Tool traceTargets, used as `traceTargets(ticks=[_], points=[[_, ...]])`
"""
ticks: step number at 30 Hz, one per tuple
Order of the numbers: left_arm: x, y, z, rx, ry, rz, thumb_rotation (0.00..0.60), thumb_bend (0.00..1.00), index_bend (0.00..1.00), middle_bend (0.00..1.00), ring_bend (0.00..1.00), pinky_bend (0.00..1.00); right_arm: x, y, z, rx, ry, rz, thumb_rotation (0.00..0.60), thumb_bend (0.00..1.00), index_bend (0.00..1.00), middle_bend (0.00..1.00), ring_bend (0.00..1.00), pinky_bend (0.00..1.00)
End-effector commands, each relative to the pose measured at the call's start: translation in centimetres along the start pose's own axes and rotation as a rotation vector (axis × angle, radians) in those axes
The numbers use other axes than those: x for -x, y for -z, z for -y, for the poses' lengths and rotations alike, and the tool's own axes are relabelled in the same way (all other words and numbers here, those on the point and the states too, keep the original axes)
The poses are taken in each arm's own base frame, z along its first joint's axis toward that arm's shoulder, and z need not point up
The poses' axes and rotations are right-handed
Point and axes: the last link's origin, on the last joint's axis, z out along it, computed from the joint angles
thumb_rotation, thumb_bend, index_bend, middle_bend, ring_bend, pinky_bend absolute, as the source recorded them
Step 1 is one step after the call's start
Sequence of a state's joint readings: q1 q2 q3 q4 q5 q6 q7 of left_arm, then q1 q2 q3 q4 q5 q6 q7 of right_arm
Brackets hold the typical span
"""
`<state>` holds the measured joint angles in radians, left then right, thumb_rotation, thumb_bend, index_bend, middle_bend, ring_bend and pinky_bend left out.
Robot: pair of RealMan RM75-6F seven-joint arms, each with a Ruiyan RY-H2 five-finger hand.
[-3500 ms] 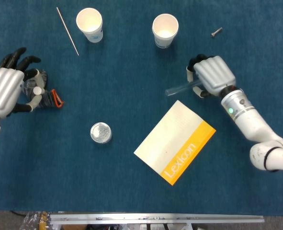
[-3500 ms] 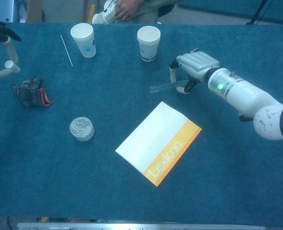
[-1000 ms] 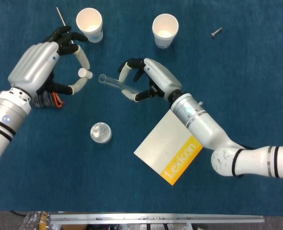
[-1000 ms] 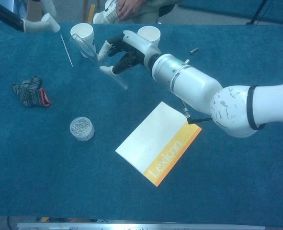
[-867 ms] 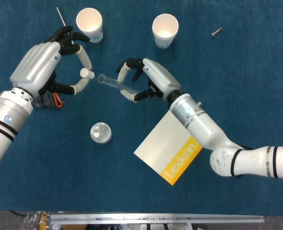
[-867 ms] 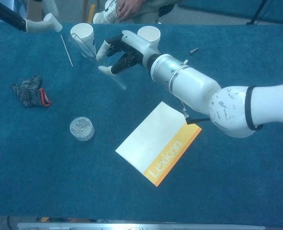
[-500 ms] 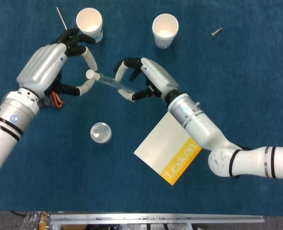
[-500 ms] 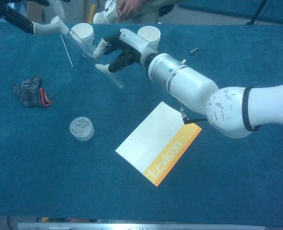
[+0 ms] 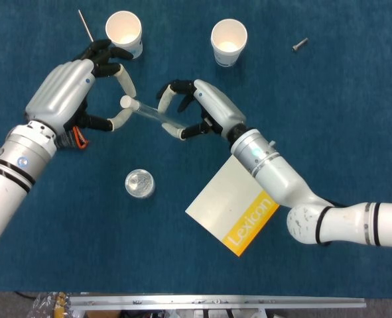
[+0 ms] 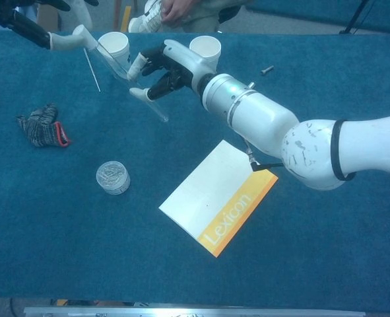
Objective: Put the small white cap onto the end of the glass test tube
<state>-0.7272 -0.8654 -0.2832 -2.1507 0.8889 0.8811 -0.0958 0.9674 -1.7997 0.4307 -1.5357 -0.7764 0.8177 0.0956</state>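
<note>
Right hand (image 9: 194, 109) raised above the table's middle toward the far edge, fingertips pinched on one glass test tube (image 9: 150, 111), tube slanting up toward the far left corner. Left hand (image 9: 83, 89) opposite, thumb and a finger clamped on one small white cap (image 9: 125, 102), cap set against the tube's open end; whether fully seated, hard to tell. In the chest view, cap end (image 10: 84, 32) up near the far left corner, only fingers (image 10: 61, 41) of the left hand showing.

Blue table cloth (image 9: 355, 99) below, carrying the rest. One white and orange booklet (image 9: 239, 199) lettered "Lexicon", right of the middle, toward the near edge. Two paper cups along the far edge: one (image 9: 124, 33) left, one (image 9: 228, 42) nearer the middle. One dark glove with a red cuff (image 10: 43, 125) near the left edge. One round clear container (image 9: 139, 183), left of the booklet. One thin rod (image 10: 92, 69) by the far left corner, just beside the left cup. One small bolt (image 9: 300, 44) toward the far right.
</note>
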Motion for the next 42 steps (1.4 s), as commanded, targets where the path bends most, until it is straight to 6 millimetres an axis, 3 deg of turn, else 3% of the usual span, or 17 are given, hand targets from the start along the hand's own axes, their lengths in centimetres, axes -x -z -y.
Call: traceTargets(ticks=[1, 36, 39, 42], points=[[0.04, -0.04, 0.01, 0.000, 0.001, 0.001, 0.600, 0.35, 0.54, 0.17, 0.00, 0.00, 0.00, -0.04, 0.01, 0.001, -0.003, 0.000, 0.600, 0.29, 0.64, 0.35, 0.21, 0.38], [0.63, -0.09, 0.23, -0.005, 0.005, 0.020, 0.600, 0.35, 0.54, 0.17, 0.00, 0.00, 0.57, -0.38, 0.60, -0.005, -0.024, -0.002, 0.600, 0.29, 0.64, 0.35, 0.21, 0.38], [0.55, -0.01, 0.32, -0.006, -0.002, 0.018, 0.600, 0.35, 0.51, 0.15, 0.00, 0.00, 0.46, -0.35, 0.44, 0.000, -0.017, -0.003, 0.600, 0.29, 0.64, 0.35, 0.21, 0.38], [0.39, 0.08, 0.39, -0.004, -0.011, 0.017, 0.600, 0.35, 0.39, 0.10, 0.00, 0.00, 0.31, -0.27, 0.32, 0.003, -0.010, -0.003, 0.600, 0.29, 0.64, 0.35, 0.21, 0.38]])
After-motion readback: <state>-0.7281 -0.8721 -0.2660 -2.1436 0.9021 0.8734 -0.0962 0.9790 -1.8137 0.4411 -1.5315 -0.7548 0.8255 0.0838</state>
